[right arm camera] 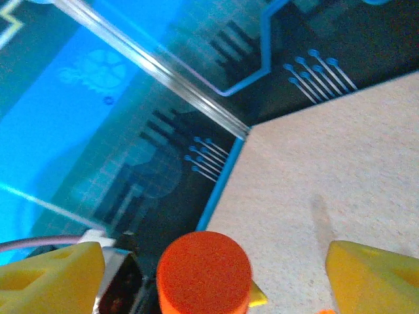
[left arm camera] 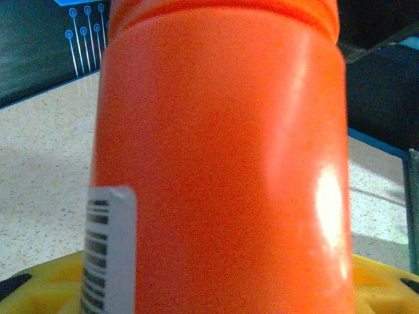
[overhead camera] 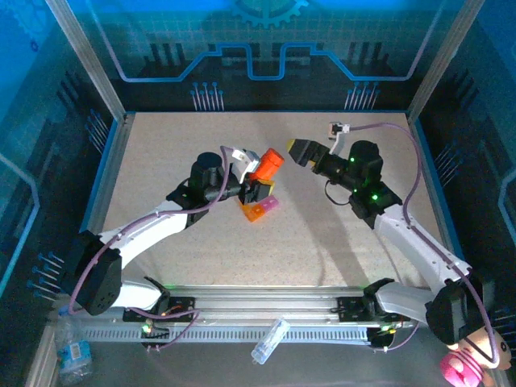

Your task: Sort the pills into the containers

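From above, my left claw (overhead camera: 255,184) grips the tall orange cylindrical plastic bottle (overhead camera: 268,165). It is tilted with its capped end toward 2 o'clock, facing the right claw (overhead camera: 297,150), I judge so the cap can be worked off. The strip of small joined translucent compartments (overhead camera: 260,209), orange and pink, lies on the speckled bench (overhead camera: 161,161) just at 6 o'clock of the bottle, handy for pouring.

On the left wrist camera, the bottle's wall and barcode label (left arm camera: 108,255) rise between yellow pads (left arm camera: 39,278), clamped.

On the right wrist camera, yellow fingers (right arm camera: 376,278) stand wide, with the bottle's round orange end between them, untouched.
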Controlling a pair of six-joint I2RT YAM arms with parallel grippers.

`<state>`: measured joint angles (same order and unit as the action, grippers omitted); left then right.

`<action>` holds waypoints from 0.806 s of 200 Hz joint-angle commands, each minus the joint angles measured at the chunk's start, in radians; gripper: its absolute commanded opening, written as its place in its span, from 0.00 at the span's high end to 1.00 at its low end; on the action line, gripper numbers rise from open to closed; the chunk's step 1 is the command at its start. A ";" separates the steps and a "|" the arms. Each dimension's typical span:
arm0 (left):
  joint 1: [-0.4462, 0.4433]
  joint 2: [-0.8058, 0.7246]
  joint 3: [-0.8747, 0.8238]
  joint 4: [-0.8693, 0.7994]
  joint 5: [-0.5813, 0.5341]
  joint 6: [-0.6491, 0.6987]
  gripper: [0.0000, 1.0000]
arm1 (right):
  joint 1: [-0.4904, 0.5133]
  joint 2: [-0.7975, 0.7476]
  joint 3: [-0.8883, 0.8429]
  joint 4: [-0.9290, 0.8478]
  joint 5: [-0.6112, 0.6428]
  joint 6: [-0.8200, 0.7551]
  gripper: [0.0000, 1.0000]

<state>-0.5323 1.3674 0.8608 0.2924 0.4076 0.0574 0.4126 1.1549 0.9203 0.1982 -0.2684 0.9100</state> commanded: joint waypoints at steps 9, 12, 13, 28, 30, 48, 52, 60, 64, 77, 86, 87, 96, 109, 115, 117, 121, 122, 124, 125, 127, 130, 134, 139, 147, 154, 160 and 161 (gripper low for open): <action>0.004 0.018 0.035 0.005 -0.025 0.048 1.00 | 0.068 0.061 0.066 -0.116 0.104 0.013 0.11; 0.003 0.019 0.036 0.004 -0.024 0.048 1.00 | 0.072 0.067 0.071 -0.111 0.103 0.011 0.11; 0.003 0.019 0.036 0.004 -0.024 0.048 1.00 | 0.074 0.068 0.071 -0.109 0.103 0.011 0.11; 0.002 0.023 0.042 0.004 -0.023 0.050 1.00 | 0.093 0.099 0.090 -0.092 0.100 0.013 0.11; 0.002 0.024 0.041 0.003 -0.023 0.050 1.00 | 0.096 0.102 0.092 -0.088 0.100 0.015 0.11; 0.002 0.025 0.041 0.002 -0.022 0.050 1.00 | 0.118 0.131 0.115 -0.076 0.100 0.015 0.12; 0.003 0.027 0.041 0.002 -0.021 0.049 1.00 | 0.124 0.140 0.121 -0.074 0.100 0.015 0.12; 0.002 0.027 0.043 0.002 -0.021 0.049 1.00 | 0.131 0.148 0.129 -0.074 0.100 0.014 0.12; 0.003 0.028 0.043 0.002 -0.021 0.050 1.00 | 0.133 0.155 0.133 -0.074 0.100 0.015 0.13; 0.002 0.029 0.045 0.004 -0.021 0.048 1.00 | 0.142 0.172 0.141 -0.065 0.094 0.021 0.15; 0.002 0.030 0.044 0.005 -0.021 0.048 1.00 | 0.146 0.183 0.144 -0.051 0.086 0.028 0.17; 0.003 0.030 0.044 0.005 -0.021 0.048 1.00 | 0.146 0.183 0.144 -0.051 0.086 0.028 0.17; 0.002 0.032 0.044 0.007 -0.021 0.047 1.00 | 0.149 0.190 0.148 -0.048 0.079 0.029 0.20; 0.002 0.031 0.046 0.008 -0.020 0.047 1.00 | 0.150 0.193 0.146 -0.042 0.074 0.027 0.29; 0.002 0.032 0.046 0.008 -0.020 0.044 1.00 | 0.151 0.192 0.145 -0.042 0.071 0.023 0.36; 0.002 0.032 0.046 0.009 -0.020 0.044 1.00 | 0.152 0.192 0.143 -0.042 0.071 0.022 0.37; 0.002 0.032 0.046 0.010 -0.019 0.042 1.00 | 0.150 0.191 0.142 -0.040 0.069 0.019 0.41; 0.002 0.032 0.046 0.010 -0.018 0.042 1.00 | 0.150 0.190 0.141 -0.040 0.069 0.018 0.41; 0.002 0.032 0.045 0.012 -0.018 0.041 1.00 | 0.151 0.190 0.140 -0.040 0.069 0.016 0.43; 0.002 0.032 0.046 0.012 -0.018 0.040 1.00 | 0.151 0.190 0.140 -0.040 0.069 0.016 0.43; 0.002 0.032 0.045 0.013 -0.018 0.038 1.00 | 0.151 0.188 0.139 -0.041 0.065 0.012 0.46; 0.002 0.032 0.045 0.013 -0.018 0.036 1.00 | 0.150 0.186 0.139 -0.042 0.063 0.009 0.47; 0.002 0.031 0.045 0.016 -0.018 0.034 1.00 | 0.149 0.185 0.137 -0.042 0.059 0.005 0.49; 0.002 0.030 0.044 0.019 -0.018 0.031 1.00 | 0.148 0.183 0.134 -0.042 0.052 -0.001 0.51; 0.002 0.029 0.042 0.026 -0.017 0.023 1.00 | 0.144 0.180 0.128 -0.036 0.042 -0.008 0.53; 0.002 0.028 0.040 0.032 -0.013 0.017 1.00 | 0.137 0.176 0.117 -0.016 0.019 -0.018 0.55; 0.002 0.026 0.040 0.034 -0.008 0.010 1.00 | 0.127 0.174 0.109 0.000 -0.008 -0.028 0.55; 0.002 0.026 0.040 0.033 -0.006 0.009 1.00 | 0.125 0.174 0.108 0.001 -0.013 -0.030 0.55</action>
<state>-0.5323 1.3926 0.8635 0.2897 0.3889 0.0803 0.5488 1.3396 1.0359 0.1383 -0.1940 0.9207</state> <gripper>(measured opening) 0.540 0.472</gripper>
